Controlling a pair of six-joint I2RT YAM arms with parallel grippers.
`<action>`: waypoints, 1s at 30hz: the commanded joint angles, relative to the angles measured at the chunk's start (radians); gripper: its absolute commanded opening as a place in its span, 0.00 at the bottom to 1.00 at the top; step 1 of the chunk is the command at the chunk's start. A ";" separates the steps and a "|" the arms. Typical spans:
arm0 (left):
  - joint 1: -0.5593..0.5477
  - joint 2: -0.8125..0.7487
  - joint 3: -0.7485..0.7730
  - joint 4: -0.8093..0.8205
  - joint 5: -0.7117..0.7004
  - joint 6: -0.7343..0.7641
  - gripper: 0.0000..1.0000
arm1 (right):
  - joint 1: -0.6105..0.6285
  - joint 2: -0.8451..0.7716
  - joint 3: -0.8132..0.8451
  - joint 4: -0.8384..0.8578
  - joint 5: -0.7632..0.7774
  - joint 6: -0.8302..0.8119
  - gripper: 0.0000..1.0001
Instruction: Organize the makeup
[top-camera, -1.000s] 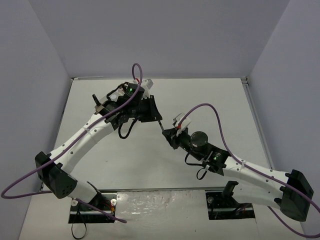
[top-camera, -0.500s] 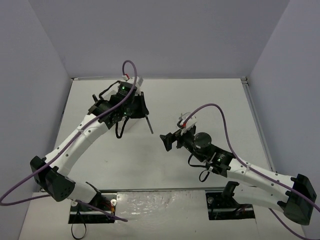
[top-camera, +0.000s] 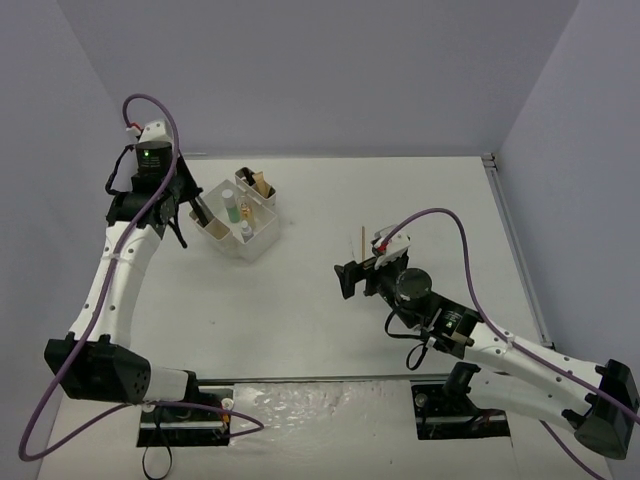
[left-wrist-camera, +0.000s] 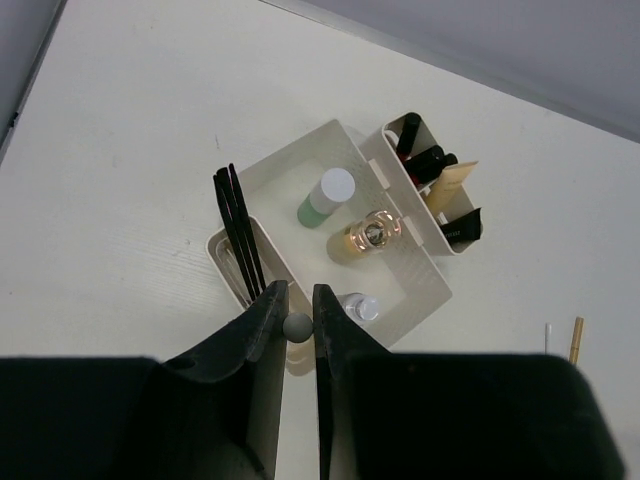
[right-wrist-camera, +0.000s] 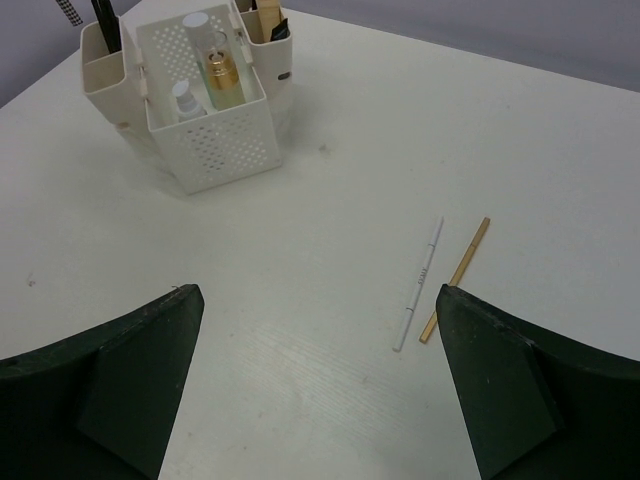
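In the left wrist view my left gripper (left-wrist-camera: 298, 292) is shut on a thin black stick (left-wrist-camera: 297, 327), seen end-on, just above the near edge of the white compartmented box (left-wrist-camera: 425, 262). The box's left pocket holds black sticks (left-wrist-camera: 240, 238). Its middle holds a pale green bottle (left-wrist-camera: 325, 197), a gold bottle (left-wrist-camera: 368, 235) and a grey-lilac bottle (left-wrist-camera: 358, 306). The right pocket holds red, black and tan items (left-wrist-camera: 436, 178). My right gripper (right-wrist-camera: 315, 295) stands wide open over bare table. A white stick (right-wrist-camera: 420, 283) and a tan stick (right-wrist-camera: 456, 279) lie side by side by its right finger.
The box (top-camera: 240, 216) stands at the table's far left, with my left gripper (top-camera: 176, 214) beside its left end. My right gripper (top-camera: 348, 279) hangs mid-table, and the tan stick (top-camera: 362, 238) lies just beyond it. Grey walls close in the table.
My right gripper opened, let go of the black stick and drew back. My left arm swung from mid-table to the far left with the stick, uncovering the box.
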 joint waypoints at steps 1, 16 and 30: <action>0.043 0.035 -0.049 0.155 0.059 0.007 0.00 | 0.007 -0.027 -0.006 0.028 0.059 0.014 1.00; 0.044 0.046 -0.228 0.307 0.002 -0.015 0.17 | -0.042 0.044 -0.007 -0.050 0.170 0.122 1.00; 0.044 -0.101 -0.158 0.178 0.009 -0.017 0.65 | -0.197 0.290 0.101 -0.135 0.088 0.259 0.87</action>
